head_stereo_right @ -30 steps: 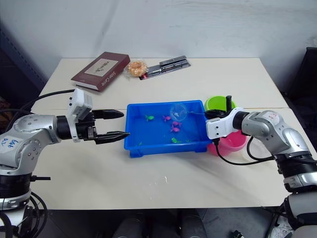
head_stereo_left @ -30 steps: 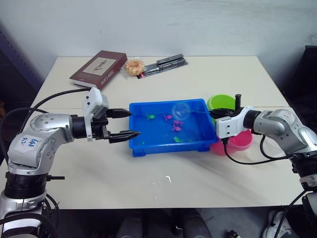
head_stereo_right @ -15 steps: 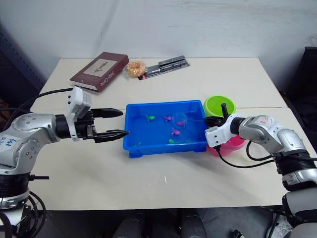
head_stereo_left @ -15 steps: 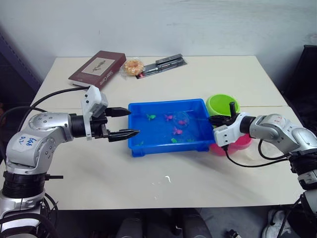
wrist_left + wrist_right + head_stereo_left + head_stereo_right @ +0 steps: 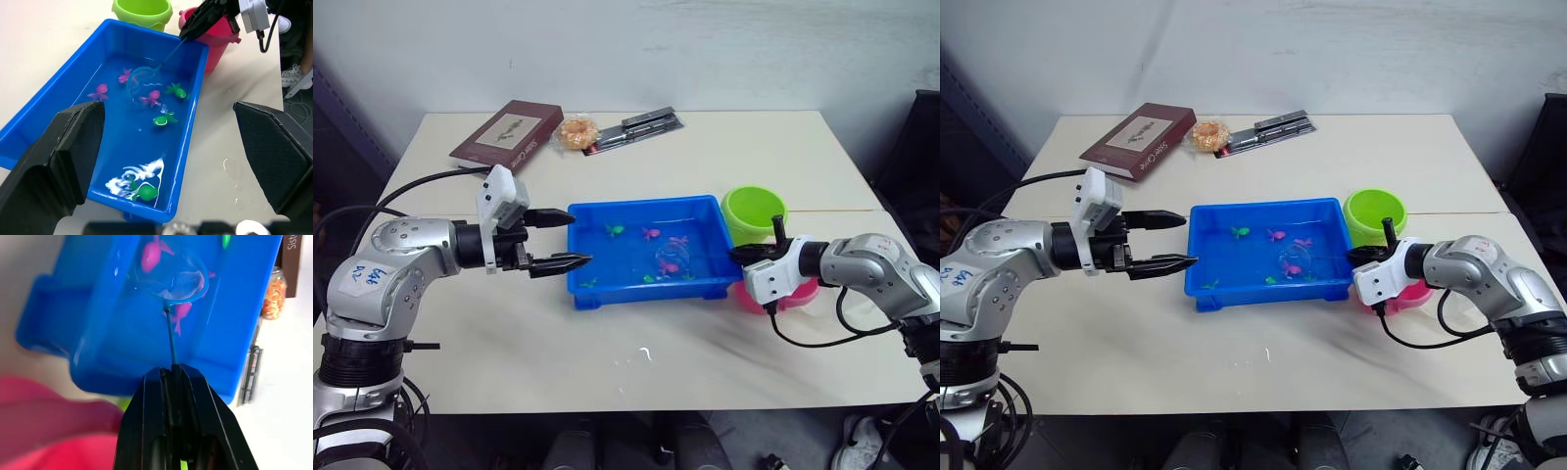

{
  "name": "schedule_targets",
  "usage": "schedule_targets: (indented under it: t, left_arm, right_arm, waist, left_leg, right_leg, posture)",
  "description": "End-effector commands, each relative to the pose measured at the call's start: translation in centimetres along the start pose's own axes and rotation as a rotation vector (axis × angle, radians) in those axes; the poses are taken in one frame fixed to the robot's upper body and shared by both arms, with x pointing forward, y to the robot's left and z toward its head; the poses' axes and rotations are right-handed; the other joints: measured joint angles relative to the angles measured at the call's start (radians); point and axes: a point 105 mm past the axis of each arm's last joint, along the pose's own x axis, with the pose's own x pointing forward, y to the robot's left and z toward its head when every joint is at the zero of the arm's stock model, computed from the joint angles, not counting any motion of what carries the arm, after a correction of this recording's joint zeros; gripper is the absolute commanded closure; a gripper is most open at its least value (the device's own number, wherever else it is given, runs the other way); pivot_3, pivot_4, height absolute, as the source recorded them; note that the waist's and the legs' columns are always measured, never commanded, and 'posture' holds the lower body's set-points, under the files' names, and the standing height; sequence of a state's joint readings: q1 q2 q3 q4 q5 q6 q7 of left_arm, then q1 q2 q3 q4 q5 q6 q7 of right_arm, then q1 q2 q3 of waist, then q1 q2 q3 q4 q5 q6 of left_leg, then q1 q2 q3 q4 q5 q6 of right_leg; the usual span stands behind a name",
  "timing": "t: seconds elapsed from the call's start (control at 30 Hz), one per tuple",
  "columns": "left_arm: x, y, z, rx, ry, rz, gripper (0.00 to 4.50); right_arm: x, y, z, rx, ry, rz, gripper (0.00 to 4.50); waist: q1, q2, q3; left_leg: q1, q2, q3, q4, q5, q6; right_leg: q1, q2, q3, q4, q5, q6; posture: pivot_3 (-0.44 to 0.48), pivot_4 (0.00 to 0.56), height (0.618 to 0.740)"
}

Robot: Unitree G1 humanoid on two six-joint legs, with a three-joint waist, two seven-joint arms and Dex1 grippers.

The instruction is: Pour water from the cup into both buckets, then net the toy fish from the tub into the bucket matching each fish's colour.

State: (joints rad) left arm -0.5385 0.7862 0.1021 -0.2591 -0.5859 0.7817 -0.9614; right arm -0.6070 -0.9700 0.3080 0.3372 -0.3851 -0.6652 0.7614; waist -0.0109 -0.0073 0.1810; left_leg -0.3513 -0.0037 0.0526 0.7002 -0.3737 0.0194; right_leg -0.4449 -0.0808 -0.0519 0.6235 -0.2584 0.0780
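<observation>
The blue tub (image 5: 641,207) sits mid-table with water and several toy fish in it, among them a pink fish (image 5: 151,98) and a green fish (image 5: 165,120). My right gripper (image 5: 742,257) is at the tub's right end, shut on the net's thin handle. The net (image 5: 178,276) is dipped into the water, its hoop lying over a pink fish (image 5: 151,254). The lime green bucket (image 5: 754,211) stands behind my right gripper, and the pink bucket (image 5: 800,293) is partly hidden by it. My left gripper (image 5: 579,239) hangs open just left of the tub, holding nothing. The cup is out of view.
A dark red book (image 5: 507,134), a snack packet (image 5: 576,130) and a black packaged item (image 5: 636,127) lie at the back of the table. A small wet patch (image 5: 644,352) marks the tabletop in front of the tub.
My right gripper has lowered the net from above the tub down into the water and drawn back slightly toward the right. The left gripper has stayed open in place.
</observation>
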Motion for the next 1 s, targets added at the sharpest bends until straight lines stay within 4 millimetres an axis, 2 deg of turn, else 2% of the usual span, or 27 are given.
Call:
schedule_targets:
  t: [0.03, 0.17, 0.43, 0.63, 0.87, 1.0]
  left_arm:
    - [-0.1, 0.0, 0.7, 0.033, -0.021, -0.007, 0.01]
    - [0.1, 0.1, 0.7, 0.037, -0.024, -0.01, 0.01]
    - [0.5, 0.1, 0.6, 0.035, -0.034, -0.026, 0.01]
    - [1.5, -0.2, 1.1, 0.012, -0.076, -0.085, 0.01]
    - [3.3, -0.8, 2.1, 0.009, -0.119, -0.193, 0.01]
    - [4.2, -1.5, 2.7, 0.013, -0.136, -0.28, 0.01]
  right_arm:
    - [-0.7, -0.9, 0.1, 0.101, 0.003, -0.007, 4.5]
    - [-1.2, -1.2, 0.4, 0.271, -0.012, 0.01, 4.5]
    - [-2.6, -1.8, 1.6, 0.802, -0.084, 0.032, 4.5]
    - [-4.4, -2.9, 1.8, 0.959, -0.094, -0.022, 4.5]
    - [-8.4, -2.8, 2.9, 1.063, -0.105, -0.163, 4.5]
    - [-12.0, -0.8, 2.5, 1.114, -0.004, -0.268, 4.5]
  waist:
    - [0.002, 0.0, 0.0]
    - [0.007, 0.0, 0.0]
    - [0.01, 0.0, 0.0]
    - [0.012, 0.0, 0.0]
    - [0.031, 0.0, 0.0]
    - [0.041, 0.0, 0.0]
  left_leg:
    - [0.0, 0.0, 0.0, 0.0, 0.0, 0.0]
    - [0.0, 0.0, 0.0, 0.0, 0.0, 0.0]
    - [0.0, 0.0, -0.001, 0.0, 0.0, 0.0]
    - [-0.001, 0.0, -0.001, 0.0, 0.0, 0.0]
    - [-0.002, 0.0, -0.002, 0.0, 0.0, 0.0]
    - [-0.002, -0.001, -0.002, 0.0, 0.0, 0.0]
  right_leg:
    - [0.0, 0.0, 0.0, 0.0, 0.0, 0.0]
    - [0.0, 0.0, 0.0, 0.0, 0.0, 0.0]
    - [0.0, 0.0, -0.001, 0.0, 0.0, 0.0]
    - [0.0, 0.0, -0.001, 0.0, 0.0, 0.0]
    - [0.0, 0.0, -0.002, -0.001, 0.0, 0.001]
    - [0.0, 0.001, -0.002, -0.001, 0.0, 0.001]
  posture:
    - [0.0, 0.15, 0.74]
    - [0.0, 0.15, 0.74]
    - [0.0, 0.15, 0.74]
    - [0.0, 0.15, 0.74]
    - [0.0, 0.15, 0.74]
    - [0.0, 0.15, 0.74]
